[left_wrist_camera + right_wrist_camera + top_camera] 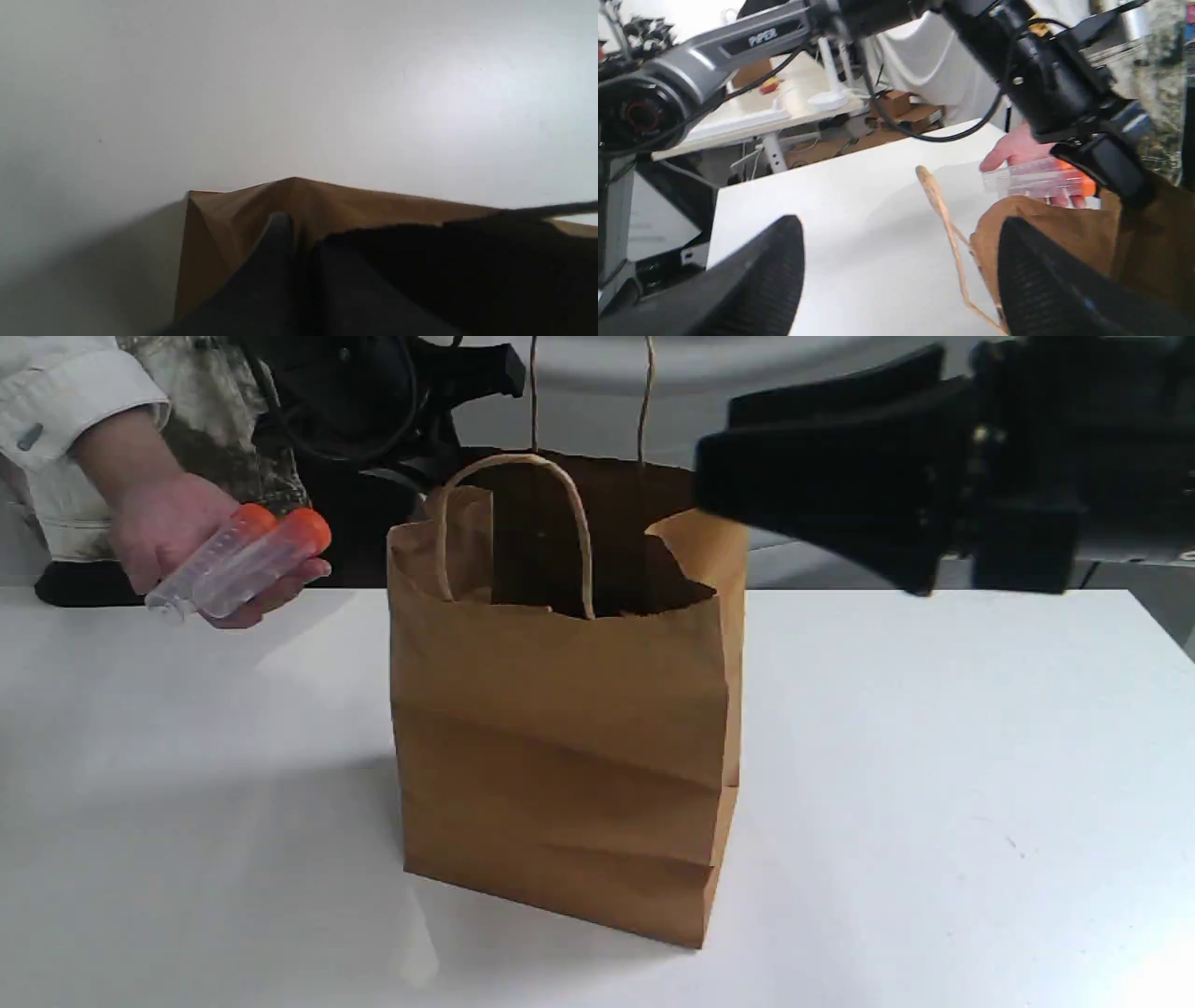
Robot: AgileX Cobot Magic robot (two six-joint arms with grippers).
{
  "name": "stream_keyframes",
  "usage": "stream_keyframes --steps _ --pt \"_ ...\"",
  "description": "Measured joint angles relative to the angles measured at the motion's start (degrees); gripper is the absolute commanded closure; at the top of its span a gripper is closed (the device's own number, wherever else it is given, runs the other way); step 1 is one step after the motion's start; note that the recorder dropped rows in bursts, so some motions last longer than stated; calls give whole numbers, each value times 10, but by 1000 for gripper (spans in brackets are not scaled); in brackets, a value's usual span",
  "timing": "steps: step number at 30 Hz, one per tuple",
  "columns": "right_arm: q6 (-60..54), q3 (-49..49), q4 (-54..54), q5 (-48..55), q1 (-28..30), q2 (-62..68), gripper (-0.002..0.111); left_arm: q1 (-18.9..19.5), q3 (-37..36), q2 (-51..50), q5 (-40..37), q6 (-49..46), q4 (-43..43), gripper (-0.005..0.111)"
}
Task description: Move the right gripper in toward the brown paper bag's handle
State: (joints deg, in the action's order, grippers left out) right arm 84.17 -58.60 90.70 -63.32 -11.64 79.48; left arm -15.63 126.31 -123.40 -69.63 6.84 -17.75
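Right hand (896, 233) is hovering wide open just beside the brown paper bag (560, 737), whose rim the left hand (296, 228) is pinching, and the bag is looking light and crushable, best gripped at its folded rim.

Exterior view faces the paper bag (560, 756) head-on — wrist views share its rim, apparently close.

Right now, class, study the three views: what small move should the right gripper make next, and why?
Probably ease the open right gripper onto the nearest rim corner of the paper bag and close. Its jaws stand wide apart beside that rim, holding nothing, while the left gripper is shut on the back rim. A hand holds two orange-capped tubes beside the bag.
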Motion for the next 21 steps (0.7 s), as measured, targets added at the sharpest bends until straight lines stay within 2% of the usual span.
stream_keyframes --steps 4,10,21 --pt "-7 -16 19 34 -38 29 48 0 0 0 0 1 2 107" --pt "-32 -19 23 118 -66 56 48 0 0 0 0 2 2 107" --pt "-102 -19 -54 160 -70 96 48 0 0 0 0 2 2 107"
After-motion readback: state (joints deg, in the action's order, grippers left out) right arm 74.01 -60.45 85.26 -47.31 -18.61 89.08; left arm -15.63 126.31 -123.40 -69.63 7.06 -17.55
